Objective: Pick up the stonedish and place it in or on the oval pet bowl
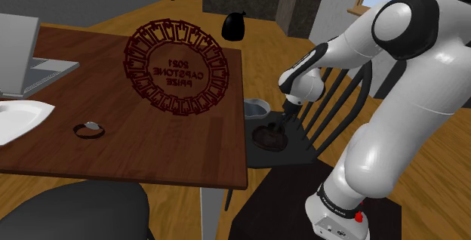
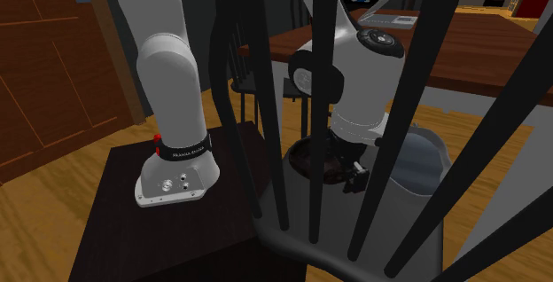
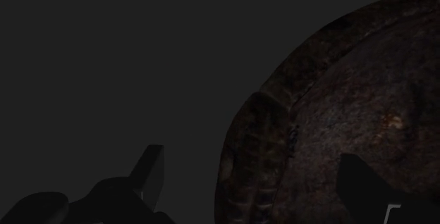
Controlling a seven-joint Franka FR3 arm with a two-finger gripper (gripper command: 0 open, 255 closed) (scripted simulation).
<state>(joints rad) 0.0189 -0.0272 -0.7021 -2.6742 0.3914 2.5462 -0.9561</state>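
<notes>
The stone dish (image 1: 270,136) is a dark, rough brown round dish lying on a black chair seat (image 1: 298,155). Just beyond it on the same seat sits the small grey oval pet bowl (image 1: 257,108). My gripper (image 1: 282,122) points down at the dish's edge nearest the pet bowl. In the wrist view the dish (image 3: 352,117) is very close, and its thick rim lies between my gripper's (image 3: 250,159) two fingers. One finger (image 3: 149,165) stands off the rim's outside; the other is over the dish's inside. The gripper is open.
A dark wooden table (image 1: 151,155) beside the chair holds a dark red openwork disc (image 1: 177,65), a small ring (image 1: 89,129), a white plate (image 1: 19,118) and a grey laptop (image 1: 23,57). The chair's black back spindles (image 2: 319,103) rise close to the arm.
</notes>
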